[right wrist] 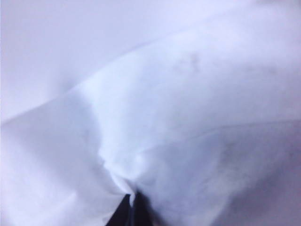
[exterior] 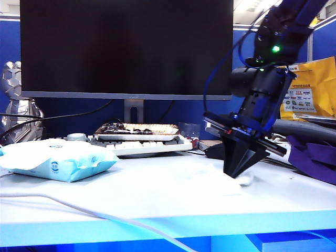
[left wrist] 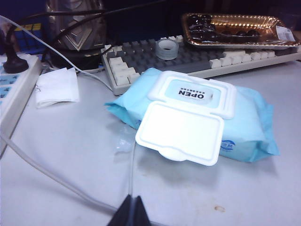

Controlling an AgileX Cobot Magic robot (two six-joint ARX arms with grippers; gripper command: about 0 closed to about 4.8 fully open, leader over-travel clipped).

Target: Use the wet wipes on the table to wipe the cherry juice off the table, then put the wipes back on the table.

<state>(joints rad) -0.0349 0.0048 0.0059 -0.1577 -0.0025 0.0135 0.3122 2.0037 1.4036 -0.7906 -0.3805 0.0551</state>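
A: Left first; where is the left claw [left wrist: 133, 213]?

B: Pressed together, idle above the surface [exterior: 157, 202] near the blue pack [exterior: 58, 157] at nine o'clock.

A: And the right claw [exterior: 239, 170]?

B: At three o'clock, pinching the wet wipes [exterior: 218, 181] against the surface; wiping looks under way; I see no juice. Next, I judge: drag it over the stain, then release.

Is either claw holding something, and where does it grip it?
The right gripper pinches the wet wipe at a bunched fold; the left gripper holds nothing.
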